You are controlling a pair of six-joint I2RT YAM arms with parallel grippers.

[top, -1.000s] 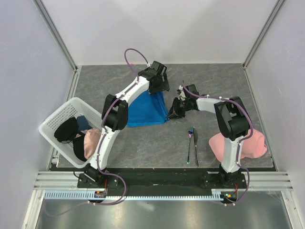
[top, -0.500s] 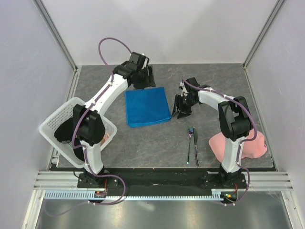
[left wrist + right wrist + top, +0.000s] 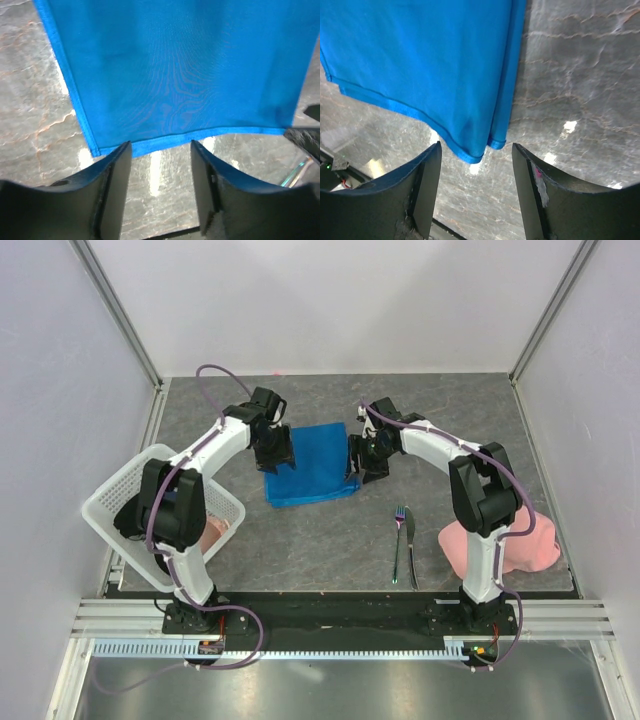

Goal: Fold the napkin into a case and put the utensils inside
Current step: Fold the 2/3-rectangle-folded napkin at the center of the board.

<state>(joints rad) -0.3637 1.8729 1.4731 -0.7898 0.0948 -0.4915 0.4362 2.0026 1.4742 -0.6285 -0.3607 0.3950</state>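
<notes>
While the napkin [image 3: 310,465] lies flat, the left claw [image 3: 161,148] and right claw [image 3: 476,148] flank it, both gaping empty.

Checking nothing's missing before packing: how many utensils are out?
2. The fork and the knife lie side by side near the front edge of the table, left of the pink cloth. The basket's contents could hide others.

Desk [image 3: 300,550] is surfaced in grey, stone-veined matting. Bright glints [image 3: 156,172] of overhead light are noted on it in both wrist views. It is enclosed on three sides by plain white panels [image 3: 330,300]. Slanted aluminium posts [image 3: 118,310] are set at the back corners. A slotted aluminium rail [image 3: 330,615] is mounted along the near edge.
</notes>
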